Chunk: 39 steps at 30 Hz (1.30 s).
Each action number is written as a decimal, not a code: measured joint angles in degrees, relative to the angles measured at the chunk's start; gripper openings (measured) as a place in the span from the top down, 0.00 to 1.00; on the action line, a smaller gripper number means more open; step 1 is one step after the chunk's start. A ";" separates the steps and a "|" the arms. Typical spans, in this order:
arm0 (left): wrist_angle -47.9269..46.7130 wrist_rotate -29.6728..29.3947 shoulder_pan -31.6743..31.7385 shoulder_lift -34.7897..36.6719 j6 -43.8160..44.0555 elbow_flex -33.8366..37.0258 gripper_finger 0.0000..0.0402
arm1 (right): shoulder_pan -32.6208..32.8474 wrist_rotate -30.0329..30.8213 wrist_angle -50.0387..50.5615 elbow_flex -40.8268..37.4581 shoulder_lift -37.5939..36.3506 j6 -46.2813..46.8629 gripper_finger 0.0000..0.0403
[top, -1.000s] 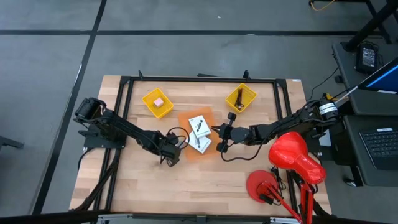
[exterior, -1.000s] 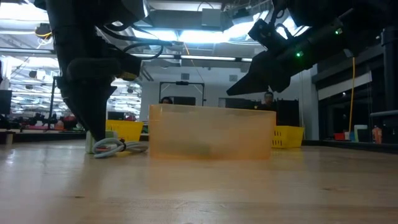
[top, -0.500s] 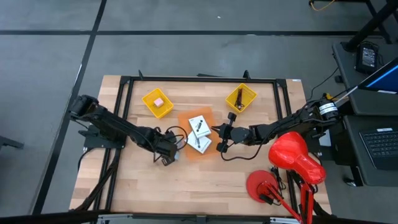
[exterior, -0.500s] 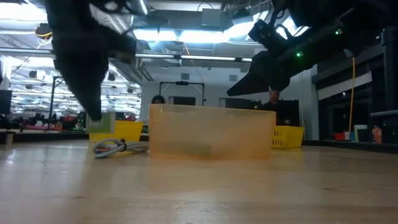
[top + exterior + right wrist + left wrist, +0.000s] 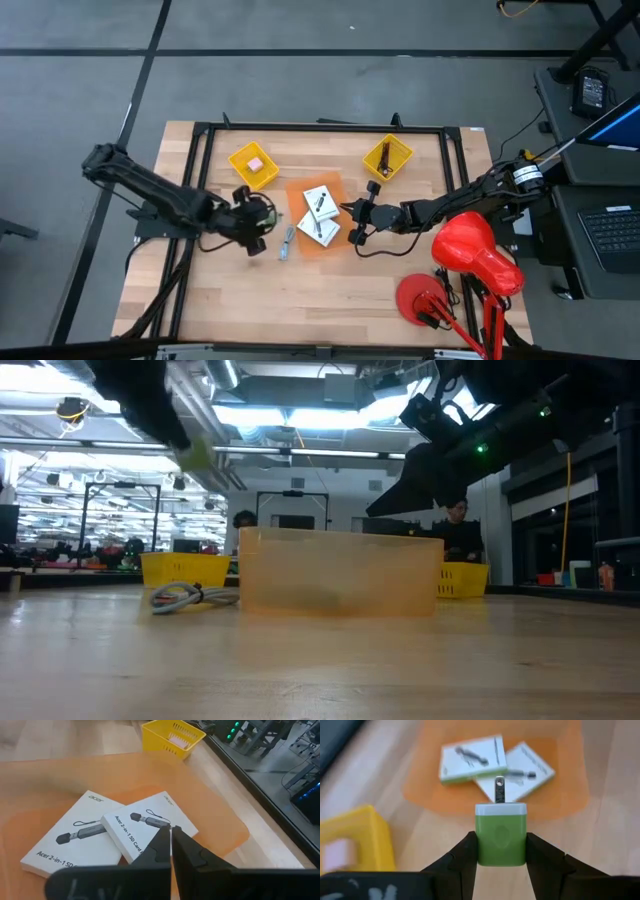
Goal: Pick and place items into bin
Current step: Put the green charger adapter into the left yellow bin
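where fluorescent lights glow, a wooden table (image 5: pixel 330 290) spans.

A translucent orange plastic bin (image 5: pixel 297 195) sits mid-way across the wooden table (image 5: pixel 330 300). Two white flat boxes (image 5: pixel 319 200) lie in it, overlapping. Behind it to the left stands a yellow plastic basket (image 5: pixel 243 158) with a pink block (image 5: pixel 255 164) inside; behind to the right stands a second yellow basket (image 5: pixel 388 158). A grey coiled cord (image 5: pixel 286 243) lies just left of the bin. Farther left, raised off the table, the left gripper (image 5: pixel 258 218) has a green plastic cube (image 5: pixel 501 840) between its fingers. The right gripper (image 5: pixel 357 222) hangs at the bin's right edge.
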<state>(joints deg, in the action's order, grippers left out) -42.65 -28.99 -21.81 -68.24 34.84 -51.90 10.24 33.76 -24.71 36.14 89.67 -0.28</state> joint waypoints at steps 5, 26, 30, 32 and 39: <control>2.71 -5.93 -3.99 4.61 -1.86 1.78 0.67 | 0.00 -0.86 0.44 0.00 0.00 0.25 1.00; 48.48 3.26 -6.97 26.55 -26.26 33.90 0.67 | 0.00 -3.45 0.29 0.00 0.02 0.24 1.00; 50.70 3.21 -6.97 28.48 -26.67 36.84 0.67 | 0.00 -3.45 0.25 0.00 0.02 0.16 1.00; 51.62 2.69 -6.97 29.07 -26.70 37.67 0.67 | 0.00 -3.45 0.24 0.00 0.03 0.14 1.00; 50.87 -11.48 -5.82 30.05 -27.03 38.40 0.67 | 0.00 -3.45 -0.72 0.00 0.07 0.21 1.00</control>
<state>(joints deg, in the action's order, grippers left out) 8.22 -40.47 -27.63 -38.20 7.81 -13.50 10.24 30.30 -25.43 36.14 89.73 -0.08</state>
